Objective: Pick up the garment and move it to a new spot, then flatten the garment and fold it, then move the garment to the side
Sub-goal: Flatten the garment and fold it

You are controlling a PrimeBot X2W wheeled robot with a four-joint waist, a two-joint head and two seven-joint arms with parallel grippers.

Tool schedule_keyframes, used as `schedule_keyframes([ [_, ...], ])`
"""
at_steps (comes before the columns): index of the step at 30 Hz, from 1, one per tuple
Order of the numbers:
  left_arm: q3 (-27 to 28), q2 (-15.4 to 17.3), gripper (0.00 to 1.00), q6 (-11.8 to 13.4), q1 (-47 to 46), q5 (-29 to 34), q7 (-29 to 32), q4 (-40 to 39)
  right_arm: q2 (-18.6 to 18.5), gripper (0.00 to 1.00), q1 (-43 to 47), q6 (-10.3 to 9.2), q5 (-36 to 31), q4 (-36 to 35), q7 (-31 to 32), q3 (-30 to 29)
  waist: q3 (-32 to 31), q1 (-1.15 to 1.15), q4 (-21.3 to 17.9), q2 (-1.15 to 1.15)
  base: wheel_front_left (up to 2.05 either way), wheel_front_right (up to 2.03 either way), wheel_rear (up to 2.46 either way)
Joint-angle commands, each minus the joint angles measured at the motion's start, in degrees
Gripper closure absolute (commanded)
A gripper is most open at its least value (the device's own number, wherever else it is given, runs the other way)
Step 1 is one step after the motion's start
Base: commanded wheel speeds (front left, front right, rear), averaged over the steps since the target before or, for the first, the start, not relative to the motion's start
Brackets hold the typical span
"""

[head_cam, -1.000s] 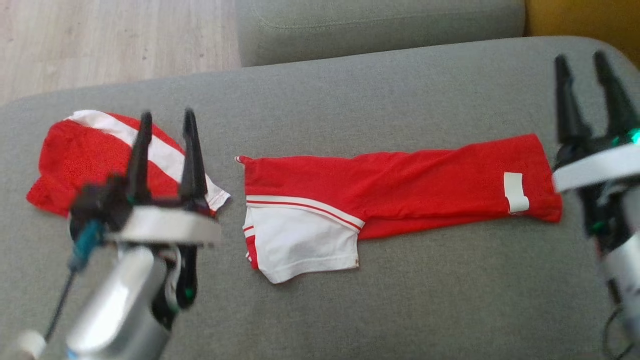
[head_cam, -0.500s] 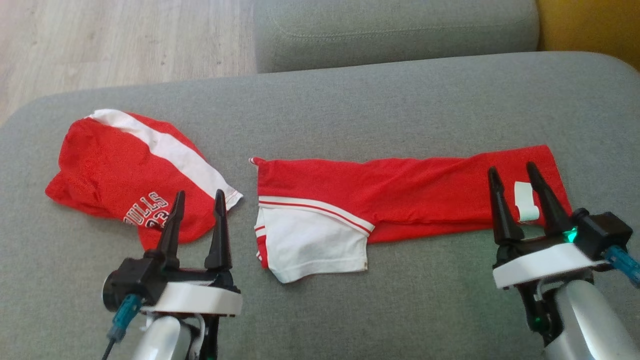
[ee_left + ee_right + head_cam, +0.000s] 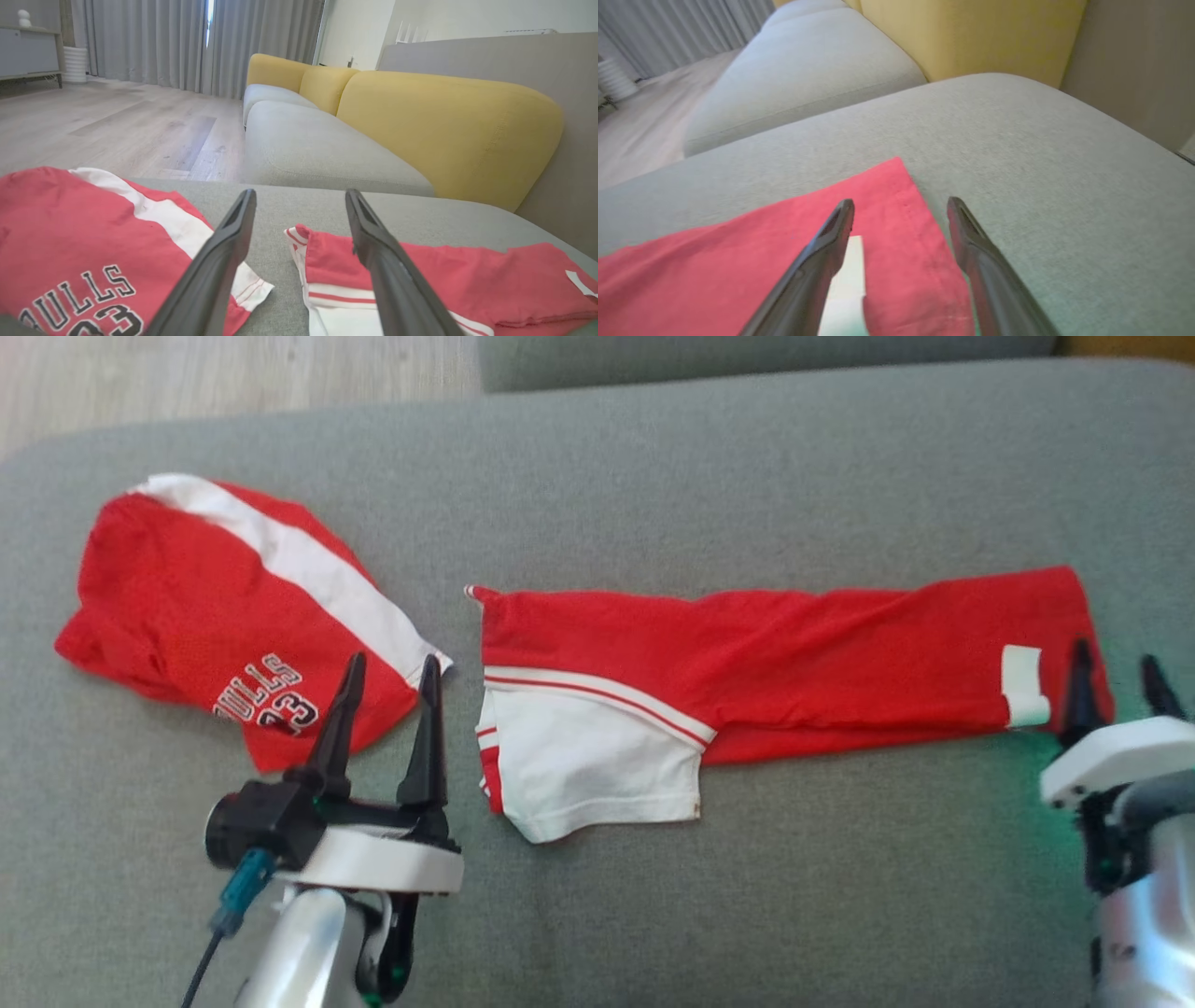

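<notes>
Red-and-white garment (image 3: 794, 663): long folded strip, flat on grey sofa cushion (image 3: 747, 915). Red jersey (image 3: 177, 607): crumpled, to its left. Left gripper (image 3: 392, 661): fingers apart, empty, near the gap between both. Right gripper (image 3: 1114, 653): fingers apart, empty, at the strip's right end.

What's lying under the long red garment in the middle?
The grey cushion shows all around the long red garment, which lies flat on it without bulges. The patch directly beneath is covered by cloth, so I cannot confirm nothing is there.
</notes>
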Motion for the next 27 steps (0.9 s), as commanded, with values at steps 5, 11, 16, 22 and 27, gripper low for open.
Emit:
schedule_keyframes([
  [5, 3.21, -0.45, 0.00, -1.29, -3.97, 1.65, -0.46, -0.19, 0.48, 0.00, -5.88, -0.04, -4.18, 3.64, 1.29, -4.75, 3.43, -0.01, 0.80, 0.00, 0.00, 0.00, 0.00],
  [11, 3.91, -0.68, 0.00, -1.87, -4.54, 2.17, -0.46, 0.10, 0.77, 0.00, -6.95, -0.04, -5.57, 6.82, 2.68, -5.63, 4.50, -0.01, 0.62, 0.00, 0.00, 0.00, 0.00],
  [16, 4.52, -0.78, 0.00, -2.27, -5.06, 2.46, -0.46, 0.17, 1.13, 0.00, -7.87, -0.04, -5.69, 8.22, 2.98, -6.15, 5.40, -0.01, 0.26, 0.00, 0.00, 0.00, 0.00],
  [22, 4.92, -0.84, 0.00, -2.60, -5.57, 2.46, -0.46, 0.15, 1.40, 0.00, -8.38, -0.04, -5.04, 9.13, 3.44, -5.79, 6.08, -0.01, -0.07, 0.00, 0.00, 0.00, 0.00],
  [27, 5.32, -0.85, 0.00, -2.74, -5.65, 2.30, -0.46, 0.07, 0.39, 1.00, -8.64, -0.04, -3.39, 8.32, 1.91, -5.03, 6.04, -0.01, -0.61, 0.00, 0.00, 0.00, 0.00],
])
